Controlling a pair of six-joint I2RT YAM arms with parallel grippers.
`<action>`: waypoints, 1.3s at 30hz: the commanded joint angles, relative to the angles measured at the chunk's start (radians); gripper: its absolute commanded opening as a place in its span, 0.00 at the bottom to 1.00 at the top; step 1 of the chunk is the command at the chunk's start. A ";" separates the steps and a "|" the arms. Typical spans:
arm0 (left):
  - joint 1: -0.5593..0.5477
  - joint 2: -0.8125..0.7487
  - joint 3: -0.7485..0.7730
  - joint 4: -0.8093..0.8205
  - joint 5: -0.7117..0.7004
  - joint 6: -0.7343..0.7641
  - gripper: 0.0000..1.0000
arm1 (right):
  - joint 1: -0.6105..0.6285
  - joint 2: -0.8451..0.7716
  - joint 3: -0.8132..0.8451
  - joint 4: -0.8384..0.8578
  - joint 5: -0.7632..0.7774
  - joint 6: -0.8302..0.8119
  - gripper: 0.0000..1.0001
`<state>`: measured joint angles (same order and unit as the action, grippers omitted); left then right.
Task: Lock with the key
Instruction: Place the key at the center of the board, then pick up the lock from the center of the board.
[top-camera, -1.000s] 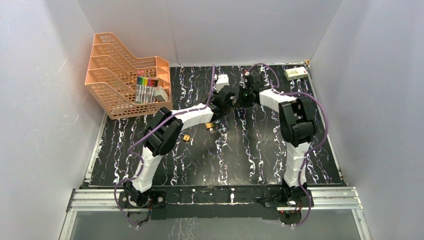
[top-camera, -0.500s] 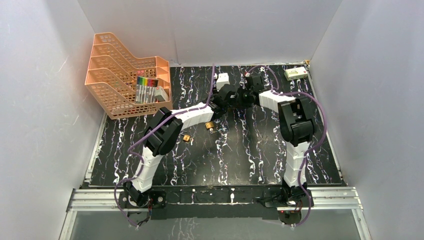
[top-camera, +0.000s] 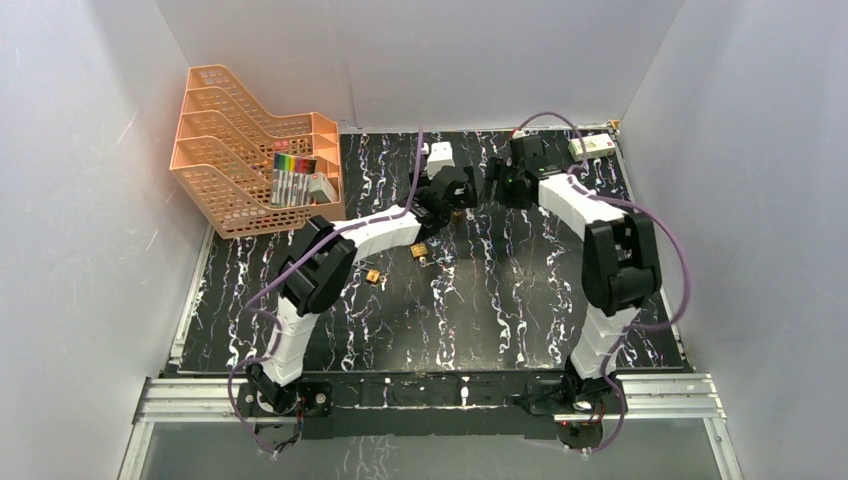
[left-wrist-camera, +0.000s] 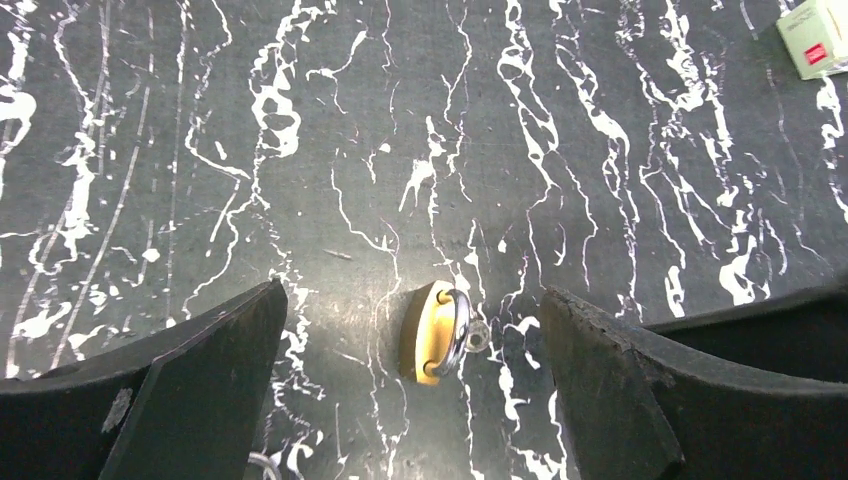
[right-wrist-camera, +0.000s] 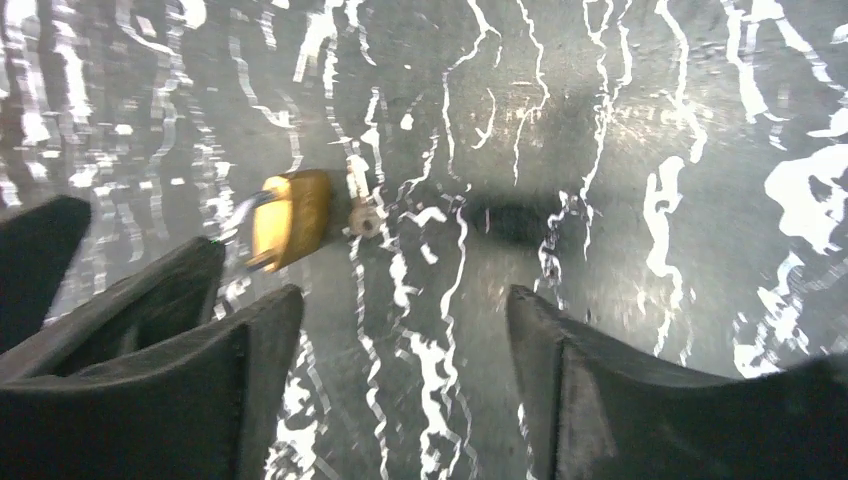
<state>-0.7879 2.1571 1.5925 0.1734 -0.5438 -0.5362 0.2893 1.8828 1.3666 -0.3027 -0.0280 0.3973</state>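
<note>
A small brass padlock (left-wrist-camera: 430, 335) with a silver shackle lies on the black marbled mat (left-wrist-camera: 300, 150). A silver key (left-wrist-camera: 478, 336) shows at its far end. In the left wrist view both shackle legs meet the body. My left gripper (left-wrist-camera: 412, 295) is open and straddles the padlock without touching it. In the right wrist view the padlock (right-wrist-camera: 290, 218) lies ahead and to the left, with the key (right-wrist-camera: 362, 216) sticking out opposite the shackle. My right gripper (right-wrist-camera: 402, 295) is open and holds nothing. From above, the left gripper (top-camera: 460, 195) and right gripper (top-camera: 497, 185) face each other at mid-back.
An orange file rack (top-camera: 230, 140) holding coloured markers (top-camera: 293, 178) stands at the back left. A white box (top-camera: 592, 147) sits at the back right corner. Two small brass items (top-camera: 421, 250) (top-camera: 373, 276) lie on the mat nearer the arms. White walls enclose the table.
Both grippers went from shut to open, and the padlock and key rest on the mat. The right arm drew back to the right, away from the left gripper.
</note>
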 joint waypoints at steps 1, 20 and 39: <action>-0.005 -0.185 -0.079 0.085 -0.050 0.071 0.98 | 0.005 -0.222 0.095 -0.123 0.055 0.027 0.89; 0.222 -0.378 -0.390 -0.210 0.544 0.313 0.85 | 0.002 -0.618 0.521 -0.070 -0.326 0.514 0.98; 0.269 -0.685 -0.606 -0.162 0.575 0.273 0.90 | 0.129 -0.557 0.337 0.006 -0.247 0.568 0.99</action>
<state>-0.5491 1.5566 0.9794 0.0257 0.0055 -0.2584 0.3889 1.3659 1.8069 -0.3000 -0.3607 1.0199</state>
